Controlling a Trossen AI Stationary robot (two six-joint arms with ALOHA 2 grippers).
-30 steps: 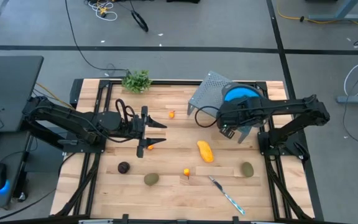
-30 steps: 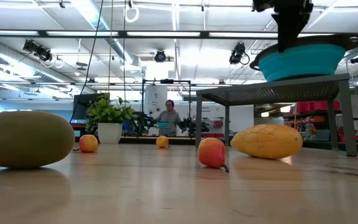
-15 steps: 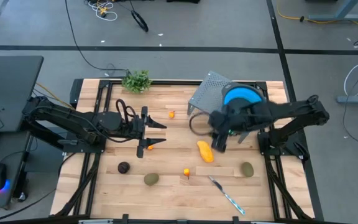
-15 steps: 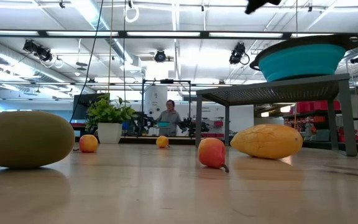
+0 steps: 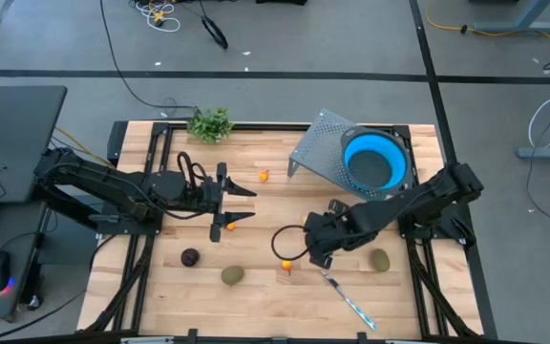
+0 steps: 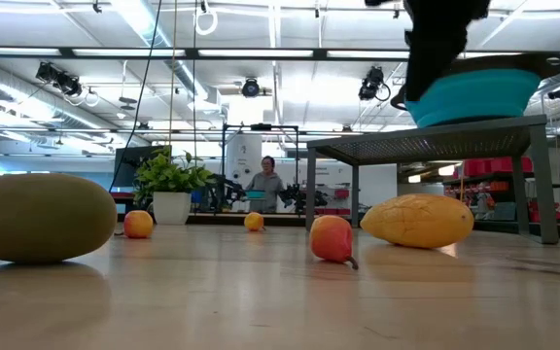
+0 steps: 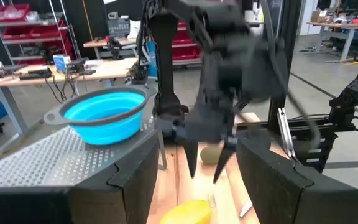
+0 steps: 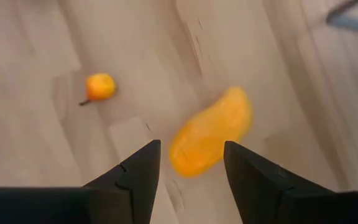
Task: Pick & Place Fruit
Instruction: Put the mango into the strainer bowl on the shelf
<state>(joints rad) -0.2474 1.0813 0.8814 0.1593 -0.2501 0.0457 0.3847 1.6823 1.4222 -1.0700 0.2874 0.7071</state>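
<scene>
R gripper point(image 8: 187, 163) hangs over the yellow fruit point(image 8: 211, 131), fingers apart w/ a moderate gap, holding nothing. In the high view that fruit is hidden under the R arm; it lies on the table point(image 5: 256, 196) on the near side of the blue bowl point(image 5: 374, 162), the orange fruit w/ a stem point(image 5: 286, 265) just beside it. L gripper point(image 5: 238, 205) waits well apart from the bowl, across the table, fingers part-open, empty.

Handling, my guess: yellow piece looks light, smooth, prob. hard plastic, so slippery and apt to roll. Best hold is across the thick body at mid-length, fingers square to the long axis. Ends taper; a grip there would squirt it out.
</scene>
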